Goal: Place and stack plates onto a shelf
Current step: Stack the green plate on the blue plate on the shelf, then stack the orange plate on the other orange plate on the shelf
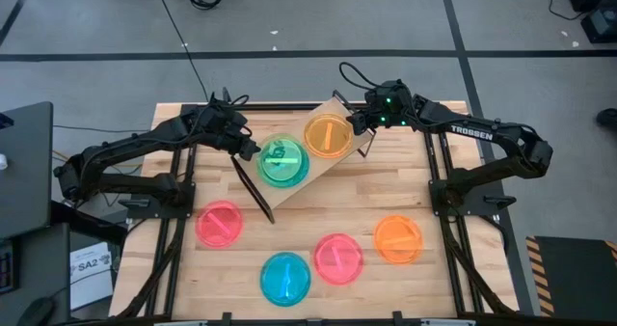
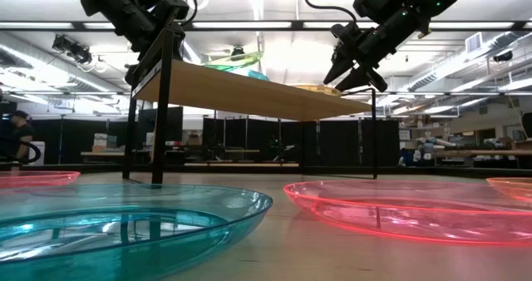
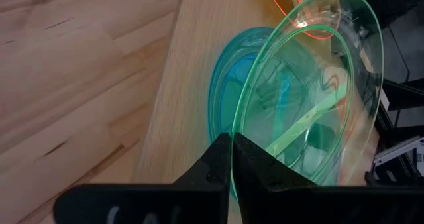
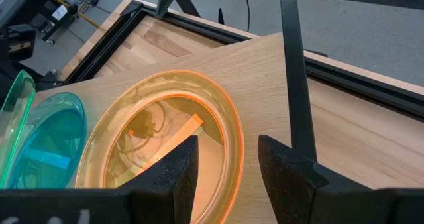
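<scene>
Seven plates show from above. The shelf (image 1: 307, 162) lies slantwise at the far middle of the table (image 1: 424, 278), and on it sit an orange plate (image 1: 328, 134) and, just beside it, a green plate (image 1: 282, 160) over a blue one. The left gripper (image 1: 254, 149) is at the green plate's edge; the right gripper (image 1: 359, 125) hangs at the shelf's far corner, next to the orange plate. Nearer than the shelf, on the bare table, lie a pink plate (image 1: 220, 223), a blue plate (image 1: 285, 278), a second pink plate (image 1: 337, 258) and a second orange plate (image 1: 398, 238).

From table height the shelf (image 2: 249, 94) stands on black legs, with the left gripper (image 2: 154, 19) above one end and the right gripper (image 2: 353, 65) above the other, its fingers apart. A green rim (image 2: 229, 63) rises tilted above the board. The blue plate (image 2: 116, 223) and a pink plate (image 2: 416, 210) fill the foreground.

The left wrist camera shows its fingers (image 3: 212, 171) pinched shut on the green plate's rim (image 3: 311, 98) — the plate is tipped up over the blue plate on the shelf (image 3: 228, 85), though whether they touch is hard to say.

The right wrist camera shows its fingers (image 4: 172, 164) parted and holding nothing, above the orange plate (image 4: 162, 134) — flat on the shelf (image 4: 265, 71).
</scene>
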